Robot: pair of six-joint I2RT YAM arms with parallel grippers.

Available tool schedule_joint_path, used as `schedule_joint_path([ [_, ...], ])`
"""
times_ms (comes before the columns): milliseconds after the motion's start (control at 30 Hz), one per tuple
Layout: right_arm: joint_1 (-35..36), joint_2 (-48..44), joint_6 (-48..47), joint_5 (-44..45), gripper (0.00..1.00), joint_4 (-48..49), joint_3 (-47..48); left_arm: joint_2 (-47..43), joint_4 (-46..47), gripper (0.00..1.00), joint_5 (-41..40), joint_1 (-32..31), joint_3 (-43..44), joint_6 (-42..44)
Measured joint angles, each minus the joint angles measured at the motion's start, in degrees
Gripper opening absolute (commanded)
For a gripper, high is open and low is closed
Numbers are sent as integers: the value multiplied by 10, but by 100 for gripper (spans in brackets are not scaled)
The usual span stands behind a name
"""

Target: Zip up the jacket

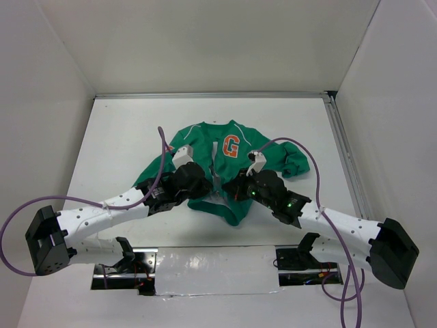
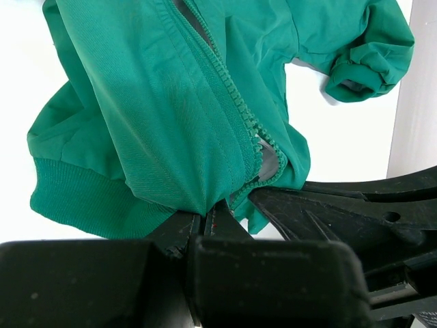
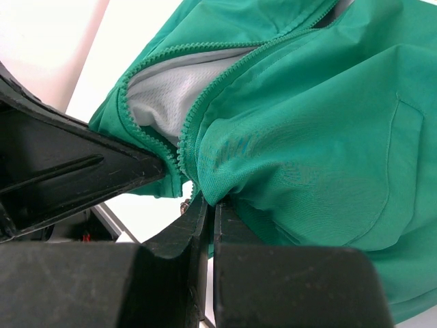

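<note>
We are pinching the jacket (image 1: 229,160) with both tools. The left tool (image 2: 210,220) is pressing together on a fold of green fabric right at its tips, just beside the bottom of the zipper (image 2: 239,109). The right tool (image 3: 207,205) is clamping the opposite front panel, with grey lining (image 3: 160,92) showing in the open gap ahead of it and to its left. The jacket is lying spread out beyond both tools, hem nearest them, with the orange G patch (image 1: 231,146) farther ahead. We are judging this to be the step of bringing the two zipper ends together. To do it well, we are wanting both panels held taut and level, with the teeth meeting side by side and untwisted. The tools are sitting very close to each other, so a bump is looking likely, and we cannot tell where the slider is. The white desk (image 1: 119,143) beneath is looking smooth, so the cloth is probably sliding and bunching easily. White walls (image 1: 205,41) are closing in around the tools, a metal rail (image 1: 205,95) is running along the far edge, and a purple cable (image 1: 162,154) is looping beside the left tool, where it is risking a snag.
</note>
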Motion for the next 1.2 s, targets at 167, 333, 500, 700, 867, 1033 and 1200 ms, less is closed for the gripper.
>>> schedule_joint_path([
  [167, -3, 0, 0, -12, 0, 2, 0, 0, 2, 0, 3, 0, 0, 3],
  [333, -3, 0, -2, -23, 0, 5, 0, 0, 11, 0, 10, 0, 0, 16],
  [500, -5, 0, -3, -24, 0, 5, 0, 0, 11, 0, 9, 0, 0, 16],
  [700, -10, -2, -3, -26, 0, 5, 0, -3, 11, 0, 5, 0, 0, 16],
  [867, -12, -2, -3, -26, 0, 5, 0, -3, 14, 0, 5, 0, 0, 22],
  [1033, -14, -4, -5, -28, 0, 5, 0, -7, 27, 0, 7, 0, -6, 34],
  [1200, -18, -7, -7, -29, 0, 5, 0, -7, 35, 0, 8, 0, -7, 46],
])
